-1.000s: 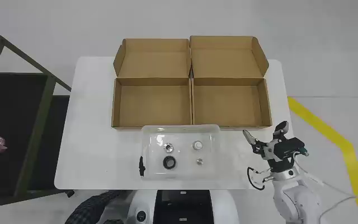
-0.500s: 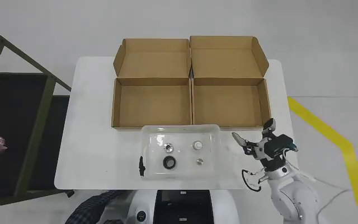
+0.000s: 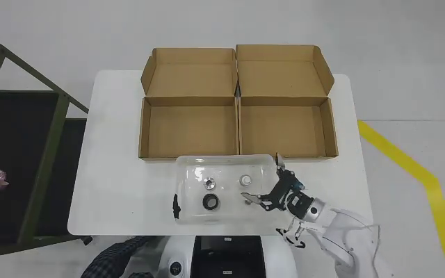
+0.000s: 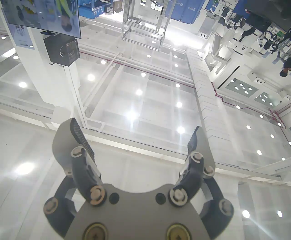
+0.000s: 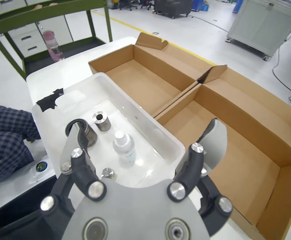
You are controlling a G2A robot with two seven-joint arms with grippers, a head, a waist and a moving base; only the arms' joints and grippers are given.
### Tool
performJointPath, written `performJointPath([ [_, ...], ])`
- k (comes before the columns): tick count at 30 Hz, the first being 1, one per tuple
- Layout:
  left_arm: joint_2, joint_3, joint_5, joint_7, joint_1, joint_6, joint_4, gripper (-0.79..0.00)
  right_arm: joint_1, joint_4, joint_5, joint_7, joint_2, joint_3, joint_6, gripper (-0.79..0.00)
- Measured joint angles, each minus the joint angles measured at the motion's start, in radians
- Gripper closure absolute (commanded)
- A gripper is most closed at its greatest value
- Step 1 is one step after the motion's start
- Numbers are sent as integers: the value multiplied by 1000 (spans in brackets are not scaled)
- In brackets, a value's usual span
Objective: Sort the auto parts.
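Over clear bin's (image 5: pixel 141 113) wall, right claw (image 5: pixel 144 126) released, left claw (image 4: pixel 135 125) released, boxes (image 3: pixel 238 125) beside

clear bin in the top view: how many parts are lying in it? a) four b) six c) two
a: the clear bin holds four parts, namely a black ring, a metal cylinder, a white bottle and a small metal piece.

White bench (image 3: pixel 111 139), green metal rack (image 5: pixel 45 11) beside it, what looks like a pink bottle (image 5: pixel 53 48) on its shelf, yellow floor line (image 3: pixel 407 163), grey wheeled cabinet (image 5: pixel 259 25) beyond.
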Motion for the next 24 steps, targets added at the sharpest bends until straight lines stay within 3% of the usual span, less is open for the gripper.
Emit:
performJointPath([
  [10,0,0,0,0,0,0,0,-785,66,57,-57,108,1,-111,-1,-785],
  [24,0,0,0,0,0,0,0,-785,118,122,-49,186,6,-156,17,-785],
])
